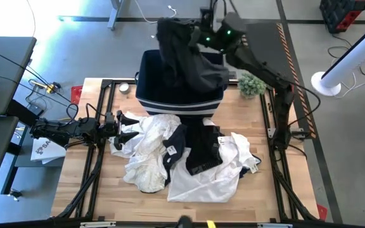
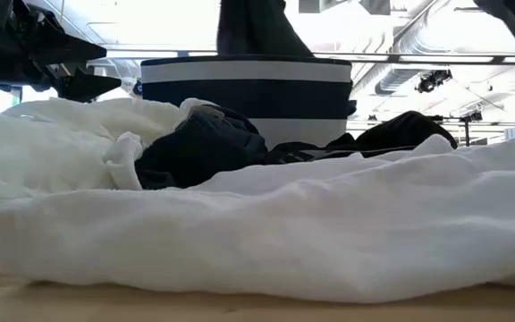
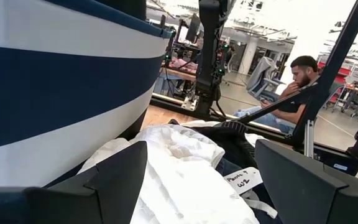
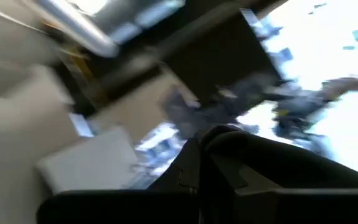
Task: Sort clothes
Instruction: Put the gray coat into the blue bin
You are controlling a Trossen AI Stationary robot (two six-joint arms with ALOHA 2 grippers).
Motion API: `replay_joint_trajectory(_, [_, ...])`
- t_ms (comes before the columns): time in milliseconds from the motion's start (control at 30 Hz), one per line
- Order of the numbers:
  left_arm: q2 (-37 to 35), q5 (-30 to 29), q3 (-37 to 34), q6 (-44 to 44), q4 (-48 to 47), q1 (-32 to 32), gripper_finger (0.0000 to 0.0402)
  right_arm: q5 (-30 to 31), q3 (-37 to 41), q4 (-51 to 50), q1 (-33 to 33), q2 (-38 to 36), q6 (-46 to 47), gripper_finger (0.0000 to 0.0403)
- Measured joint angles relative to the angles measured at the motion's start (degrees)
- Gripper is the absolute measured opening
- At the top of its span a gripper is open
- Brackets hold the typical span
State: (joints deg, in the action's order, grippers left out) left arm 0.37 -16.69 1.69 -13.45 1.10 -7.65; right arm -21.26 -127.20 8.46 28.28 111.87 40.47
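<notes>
Up high, the right gripper [image 1: 198, 31] had its jaws pinched on a dark garment [image 1: 189, 60] hanging straight over the striped bin [image 1: 179, 101]. Other clothes [image 1: 189, 158] lay on the bench, nearest the left gripper [image 1: 120, 130], jaws spread.

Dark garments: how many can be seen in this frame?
3 visible. One dark grey garment hangs from the right gripper above the navy striped fabric bin. One black garment and one dark navy piece lie among the white clothes. More may be buried.
</notes>
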Motion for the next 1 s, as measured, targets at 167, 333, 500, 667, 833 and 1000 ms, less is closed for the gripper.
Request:
replay_joint_trajectory(167, [0.00, 0.00, 0.00, 0.02, -0.02, -0.01, 0.0296, -2.90, -0.37, 13.05, -1.77, 1.62, 4.55, 0.0001])
replay_joint_trajectory(333, [0.01, 0.00, 0.00, 0.02, 0.00, 0.00, 0.0296, -4.60, -0.39, 6.49, -1.53, 1.74, -1.87, 0.0001])
replay_joint_trajectory(500, [0.01, 0.02, 0.00, 0.03, -0.02, -0.01, 0.0296, -5.29, -0.44, -17.09, -0.25, 1.71, -16.07, 0.0001])
replay_joint_trajectory(667, [0.01, 0.02, 0.00, -0.02, -0.02, -0.01, 0.0296, 11.72, -0.44, -50.55, -0.04, 1.86, -32.28, 0.0001])
replay_joint_trajectory(833, [0.01, 0.02, 0.00, -0.02, 0.01, -0.01, 0.0296, 27.79, -0.39, -74.68, 0.44, 4.52, -38.71, 0.0001])
replay_joint_trajectory(1000, [0.01, 0.02, 0.00, 0.00, -0.02, 0.01, 0.0296, 20.21, -0.39, -85.25, 0.67, 8.95, -37.93, 0.0009])
